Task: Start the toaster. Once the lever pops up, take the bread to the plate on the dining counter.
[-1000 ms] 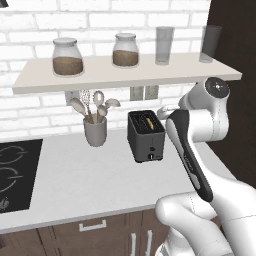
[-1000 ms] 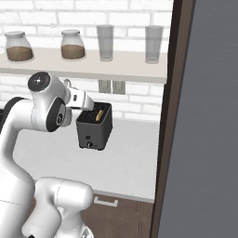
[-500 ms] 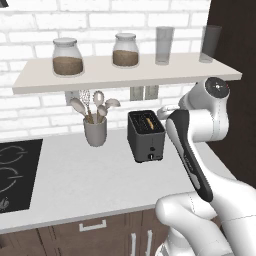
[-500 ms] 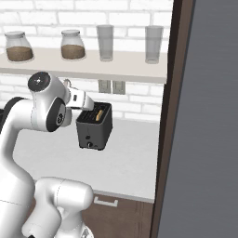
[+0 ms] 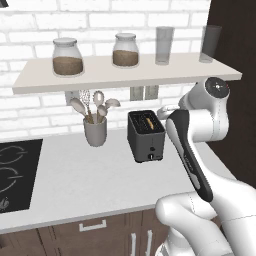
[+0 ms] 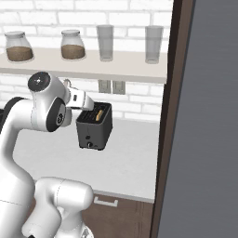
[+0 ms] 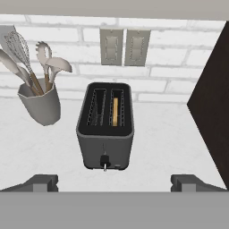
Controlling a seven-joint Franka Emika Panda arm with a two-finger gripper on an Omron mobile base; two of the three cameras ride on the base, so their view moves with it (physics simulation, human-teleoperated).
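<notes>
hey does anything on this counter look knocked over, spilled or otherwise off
Nothing stands out. The toaster stands upright and square on the counter, with the bread seated in one slot. The utensil cup beside it is upright, its tools inside. The end effector is open in front of the toaster.
</notes>
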